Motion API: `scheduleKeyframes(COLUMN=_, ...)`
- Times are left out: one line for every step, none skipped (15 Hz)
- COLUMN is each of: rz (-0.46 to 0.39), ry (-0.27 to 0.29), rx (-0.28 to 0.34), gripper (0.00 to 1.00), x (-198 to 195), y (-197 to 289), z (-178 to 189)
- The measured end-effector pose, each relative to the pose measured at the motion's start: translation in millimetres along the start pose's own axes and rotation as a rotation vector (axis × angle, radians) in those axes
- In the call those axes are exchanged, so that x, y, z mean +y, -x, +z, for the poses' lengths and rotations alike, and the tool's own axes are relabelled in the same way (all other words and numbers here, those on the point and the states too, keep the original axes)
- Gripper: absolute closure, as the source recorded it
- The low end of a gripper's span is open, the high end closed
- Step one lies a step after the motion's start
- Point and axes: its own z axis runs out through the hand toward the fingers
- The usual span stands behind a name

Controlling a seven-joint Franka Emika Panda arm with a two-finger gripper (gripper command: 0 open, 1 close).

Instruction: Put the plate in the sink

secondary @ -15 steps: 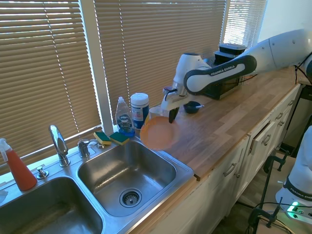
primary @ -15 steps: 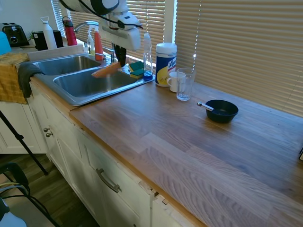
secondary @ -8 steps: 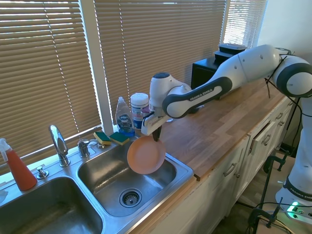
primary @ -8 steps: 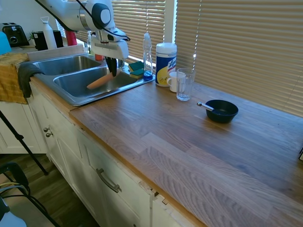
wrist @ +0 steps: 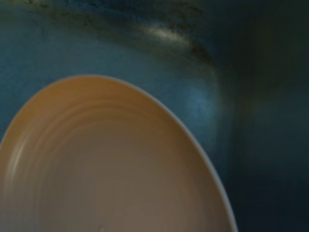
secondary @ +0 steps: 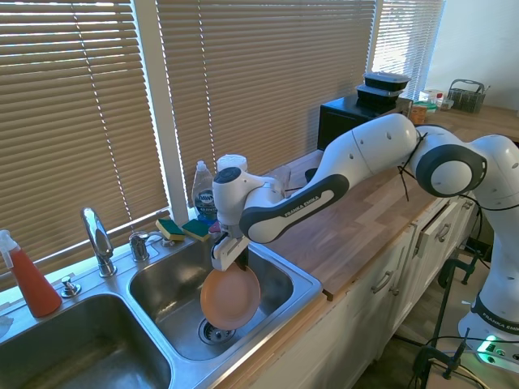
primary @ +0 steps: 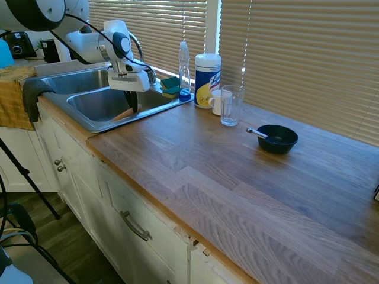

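Note:
The peach-orange plate [secondary: 230,297] hangs tilted inside the near basin of the steel sink [secondary: 280,285], close above the drain. My gripper [secondary: 236,261] is shut on the plate's upper rim. From the other side the plate [primary: 122,114] shows only as an orange sliver below the gripper [primary: 132,104], down in the sink [primary: 95,102]. The wrist view is filled by the plate [wrist: 106,169], with dark basin wall behind it.
A chrome faucet [secondary: 97,240], sponges [secondary: 183,229] and a soap bottle [secondary: 205,194] stand behind the basin. On the wooden counter stand a wipes canister [primary: 207,80], a mug and glass [primary: 230,105] and a black bowl [primary: 276,138]. A red bottle [secondary: 29,278] stands at the far basin.
The arm has carried the plate from above the counter edge over the basin and lowered it down into the sink, still gripped.

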Motion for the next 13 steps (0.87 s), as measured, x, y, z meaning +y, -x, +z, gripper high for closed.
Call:
scheduleKeyframes(rz=0.002, ry=0.006, rx=-0.001, gripper=0.00, x=-3, y=-2, z=3)
scheduleKeyframes(rz=0.004, ry=0.008, rx=0.000, gripper=0.00, x=-5, y=-4, z=4)
scheduleKeyframes(rz=0.006, ry=0.006, rx=0.002, gripper=0.00, x=-7, y=-6, z=3)
scheduleKeyframes(rz=0.008, ry=0.001, rx=0.003, gripper=0.00, x=-8, y=-7, z=1)
scheduleKeyframes(rz=0.010, ry=-0.004, rx=0.005, gripper=0.00, x=-9, y=-8, z=-2)
scheduleKeyframes(rz=0.013, ry=-0.008, rx=0.008, gripper=0.00, x=-9, y=-10, z=-5)
scheduleKeyframes(rz=0.016, ry=-0.010, rx=0.010, gripper=0.00, x=-9, y=-12, z=-9)
scheduleKeyframes(rz=0.019, ry=-0.013, rx=0.012, gripper=0.00, x=-9, y=-14, z=-12)
scheduleKeyframes(rz=0.021, ry=-0.019, rx=0.014, gripper=0.00, x=-9, y=-15, z=-18)
scheduleKeyframes(rz=0.022, ry=-0.027, rx=0.017, gripper=0.00, x=-8, y=-16, z=-25)
scheduleKeyframes(rz=0.024, ry=-0.038, rx=0.022, gripper=0.00, x=-7, y=-17, z=-36)
scheduleKeyframes(rz=0.027, ry=-0.052, rx=0.028, gripper=0.00, x=-6, y=-19, z=-49)
scheduleKeyframes(rz=0.029, ry=-0.065, rx=0.032, gripper=0.00, x=-3, y=-19, z=-65)
